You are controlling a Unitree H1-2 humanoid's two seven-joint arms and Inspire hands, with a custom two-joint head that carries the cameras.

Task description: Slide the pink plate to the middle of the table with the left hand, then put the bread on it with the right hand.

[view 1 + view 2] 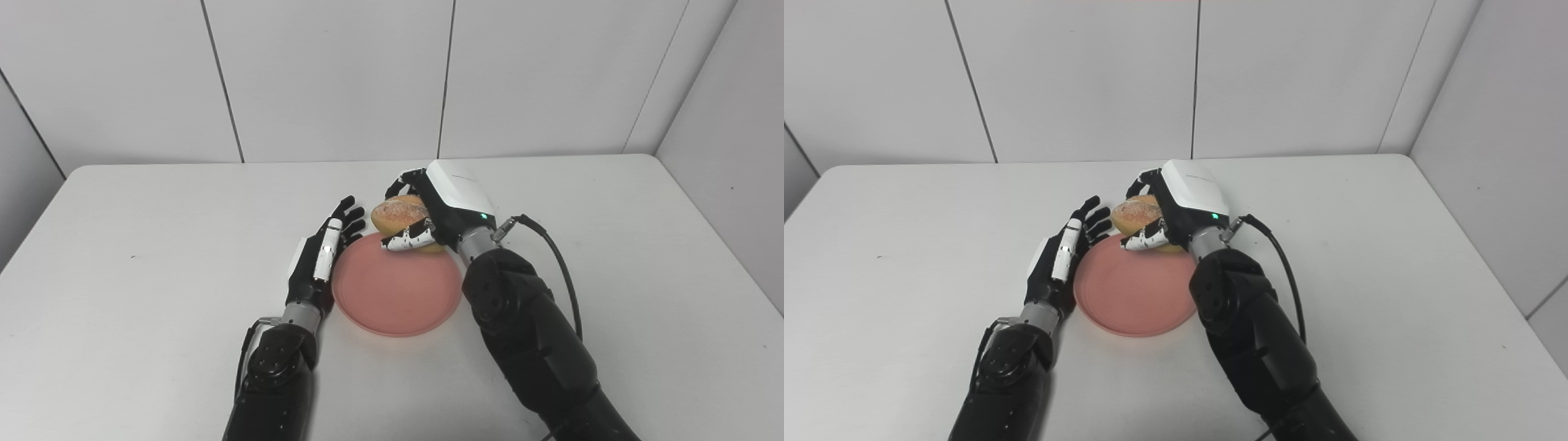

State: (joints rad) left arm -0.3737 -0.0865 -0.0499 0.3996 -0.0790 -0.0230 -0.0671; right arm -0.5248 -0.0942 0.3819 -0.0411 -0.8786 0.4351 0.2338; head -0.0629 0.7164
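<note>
**Right hand holds a bread roll over the far rim of a pink plate**

Two black robot arms reach in from the bottom edge onto a white worktop (153, 245). The right arm rises steeply from the lower right, its forearm bent inward, and ends in the right hand (438, 211), whose white-shelled back faces up and toward the camera. Its fingers (404, 182) curl over the far side of a bread roll (398, 214) while the thumb presses across the near side, so the roll is grasped between them. The roll (golden, crusty, dusted pale on top) sits at the far edge of the pink plate (392, 294); whether it touches the plate or hangs just above it cannot be told.

The left arm comes up from the lower left, nearly straight. The left hand (321, 251) lies along the plate's left rim, palm turned toward the plate, its fingers (352, 214) stretched out, spread and released, grasping nothing. Its fingertips end just beside the roll.

The round, shallow plate lies flat near the middle of the worktop, between the two wrists.

Counted: one plate, one bread roll, two hands. A black cable (560, 263) loops from the right wrist down along the forearm. Pale wall panels stand behind the worktop.
</note>
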